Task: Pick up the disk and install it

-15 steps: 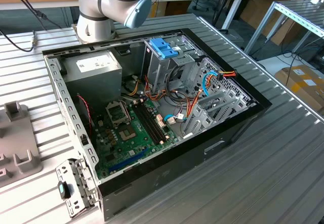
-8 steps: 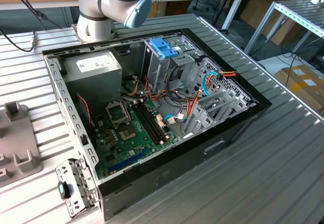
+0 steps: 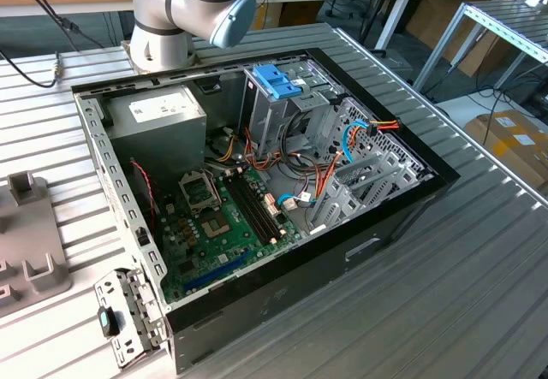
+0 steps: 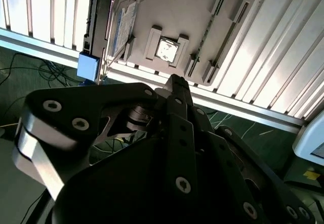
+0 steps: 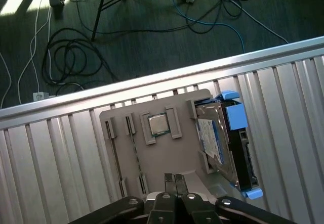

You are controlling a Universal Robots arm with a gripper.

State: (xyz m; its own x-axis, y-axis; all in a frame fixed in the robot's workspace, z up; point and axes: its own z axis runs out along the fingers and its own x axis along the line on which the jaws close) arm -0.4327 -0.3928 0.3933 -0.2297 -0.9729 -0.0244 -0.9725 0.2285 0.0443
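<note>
Nothing done yet. Disk (image 5: 221,142) stands on edge in grey holder tray (image 5: 152,158), beside a chip (image 5: 158,125). Gripper (image 5: 174,182) hovers over tray, its 2 fingers pressed together, empty. Pick and install into computer case (image 3: 257,182) both left.

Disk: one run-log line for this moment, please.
disk: in grey holder, not grasped | end effector: shut, empty, near holder | install: not done

Blue-framed disk (image 5: 221,144), aslant in grey holder (image 5: 162,161)
</note>
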